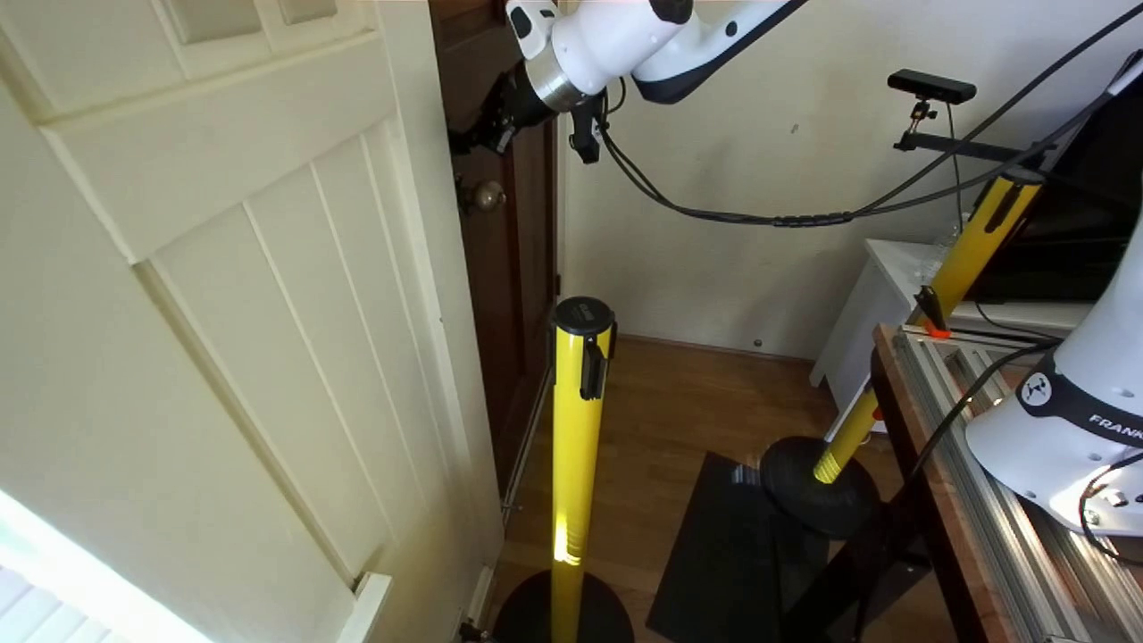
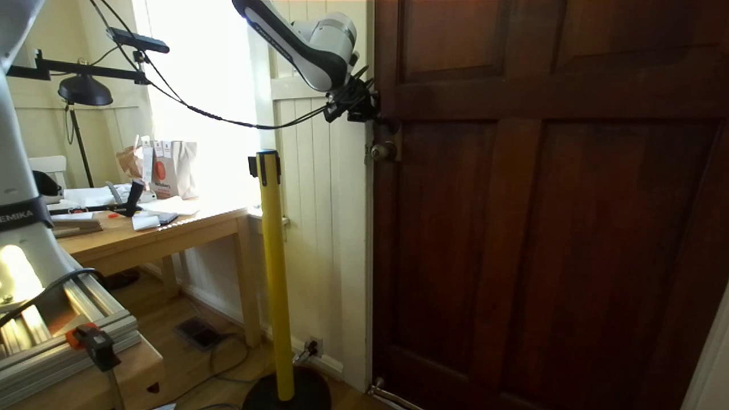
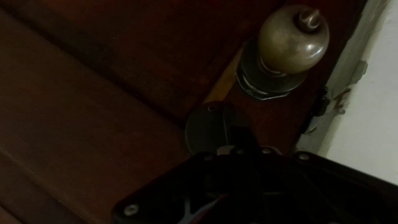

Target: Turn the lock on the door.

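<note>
Door (image 2: 524, 267): dark red-brown panelled wood, filling the right half of the frame in an exterior view; in the wrist view its grooves run slantwise across the left.
Trim (image 3: 367, 133): pale paint, chipped along its edge, down the right of the wrist view.
Wall (image 1: 268, 295): cream panelling over the left of the frame in an exterior view.
Floor (image 1: 696, 384): brown boards, lower centre in an exterior view.
Window (image 2: 222, 51): one, glaringly bright, upper left of centre in an exterior view.
Arm (image 1: 607, 40): one, white, reaching in at the top of both exterior views.
Gripper (image 3: 247, 148): one, black, coming in from the bottom of the wrist view; its fingers are in shadow, but they are shut.
Lock (image 3: 203, 130): one, a dark round plate on the door, near the middle of the wrist view; the gripper covers its lower right, and whether the two touch I cannot tell.
Knob (image 3: 293, 40): one, brassy (a small stub on its face catches the light), upper right of the wrist view.
Yellow posts (image 1: 576, 464): two in an exterior view, lower centre and right, each on a round black base.
Lamp (image 2: 85, 90): one, black, upper left in an exterior view.
Wooden table (image 2: 171, 238): one, left in an exterior view.
</note>
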Controlling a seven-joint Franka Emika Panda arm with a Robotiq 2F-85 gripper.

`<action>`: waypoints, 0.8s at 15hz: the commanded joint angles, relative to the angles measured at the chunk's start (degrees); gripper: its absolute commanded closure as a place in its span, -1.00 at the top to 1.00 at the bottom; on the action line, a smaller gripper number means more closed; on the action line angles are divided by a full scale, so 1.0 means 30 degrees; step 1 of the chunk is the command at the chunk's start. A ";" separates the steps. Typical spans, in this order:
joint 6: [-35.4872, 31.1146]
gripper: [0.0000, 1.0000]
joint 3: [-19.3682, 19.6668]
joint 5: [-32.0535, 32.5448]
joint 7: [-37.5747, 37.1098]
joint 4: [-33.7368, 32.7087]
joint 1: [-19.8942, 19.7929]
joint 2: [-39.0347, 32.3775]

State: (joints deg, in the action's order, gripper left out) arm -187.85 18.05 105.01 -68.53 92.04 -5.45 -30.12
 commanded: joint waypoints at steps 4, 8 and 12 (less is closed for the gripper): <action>-0.0093 -1.00 -0.0547 -0.0083 -0.1409 -0.1044 -0.1138 0.0087; -0.0182 -1.00 -0.0383 -0.0154 -0.2344 -0.1646 -0.2037 0.0199; -0.1679 -1.00 0.0425 -0.0532 -0.1899 0.0354 -0.1989 0.0647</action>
State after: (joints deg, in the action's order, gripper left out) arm -188.96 17.55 104.99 -75.16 87.98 -12.14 -29.36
